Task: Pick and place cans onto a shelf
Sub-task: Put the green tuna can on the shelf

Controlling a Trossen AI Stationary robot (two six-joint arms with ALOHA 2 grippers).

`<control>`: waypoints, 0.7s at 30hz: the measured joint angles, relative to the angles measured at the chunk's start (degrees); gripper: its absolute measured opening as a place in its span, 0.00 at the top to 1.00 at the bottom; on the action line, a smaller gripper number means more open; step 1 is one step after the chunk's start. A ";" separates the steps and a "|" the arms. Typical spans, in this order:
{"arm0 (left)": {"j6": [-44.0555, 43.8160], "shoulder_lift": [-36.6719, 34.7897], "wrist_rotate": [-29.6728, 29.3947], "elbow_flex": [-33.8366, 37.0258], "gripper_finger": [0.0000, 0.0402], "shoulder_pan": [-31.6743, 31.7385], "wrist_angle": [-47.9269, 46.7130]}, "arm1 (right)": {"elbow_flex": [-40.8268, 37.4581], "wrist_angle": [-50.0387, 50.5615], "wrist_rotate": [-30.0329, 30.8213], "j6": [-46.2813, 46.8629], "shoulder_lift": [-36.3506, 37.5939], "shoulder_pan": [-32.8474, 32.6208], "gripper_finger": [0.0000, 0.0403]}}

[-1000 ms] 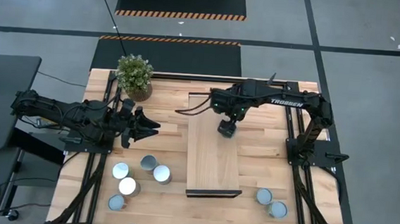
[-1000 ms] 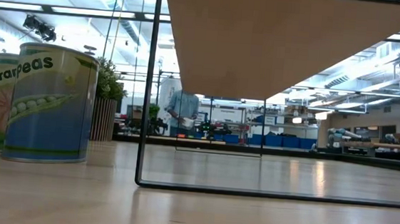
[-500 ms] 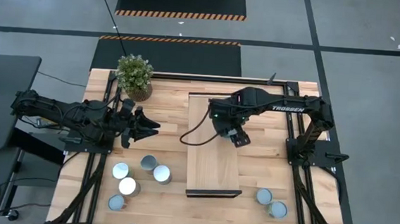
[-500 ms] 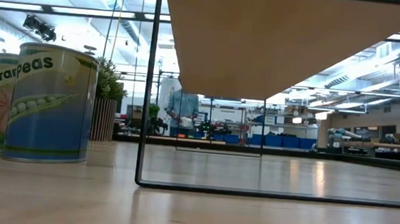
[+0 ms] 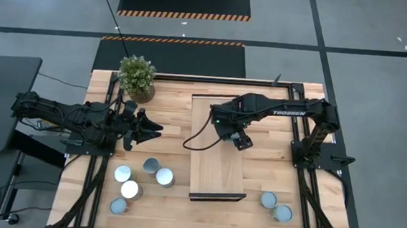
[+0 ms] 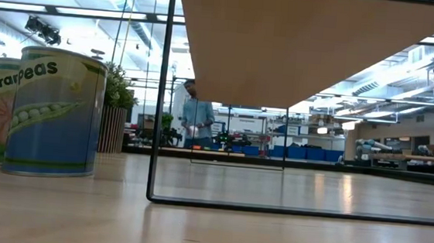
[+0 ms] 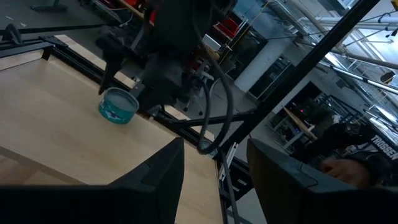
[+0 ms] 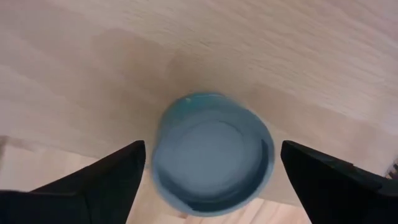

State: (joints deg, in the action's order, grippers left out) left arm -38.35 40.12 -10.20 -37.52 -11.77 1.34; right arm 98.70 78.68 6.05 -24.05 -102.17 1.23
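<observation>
One wooden table is filling the middle of the high view, framed by dark rails. One shelf, a long light-wood plank with a dark front edge, is standing raised at the table's centre and running from 12 o'clock to 6 o'clock; in the low view its underside is spanning the top of the picture above a thin black leg frame. Two dark arms: the right arm is reaching in from 3 o'clock, its right gripper hanging over the 12 o'clock half of the shelf; the left arm is lying along the 9 o'clock side, its left gripper pointing toward the shelf, well apart from it. One potted plant is standing at 11 o'clock. One person is standing far off in the room behind the table. Eight cans: one can, with a bluish side and a pale round top, is standing upright on the shelf directly under the right gripper, whose fingers are spread wide on either side of it, released, with wood showing between each finger and the can; five cans are standing grouped on the table at 7 o'clock of the shelf; two cans are standing close together at 5 o'clock. Left gripper's fingers are standing parted, grasping nothing.
</observation>
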 joint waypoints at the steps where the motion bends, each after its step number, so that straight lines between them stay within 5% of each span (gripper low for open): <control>1: 0.02 0.00 0.00 0.00 0.55 0.01 0.00 | -0.39 -0.14 0.02 0.04 0.00 0.02 0.05; 11: 0.02 0.00 0.00 0.00 0.55 0.02 0.00 | -1.54 -0.87 -1.16 17.33 0.00 0.02 0.18; 21: 0.02 0.00 0.00 0.00 0.55 0.00 0.00 | -1.51 -4.32 0.16 60.39 0.02 0.64 0.22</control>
State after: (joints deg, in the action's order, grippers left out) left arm -38.33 40.12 -10.20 -37.52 -11.77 1.34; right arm 97.19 74.36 6.21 36.34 -102.15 1.88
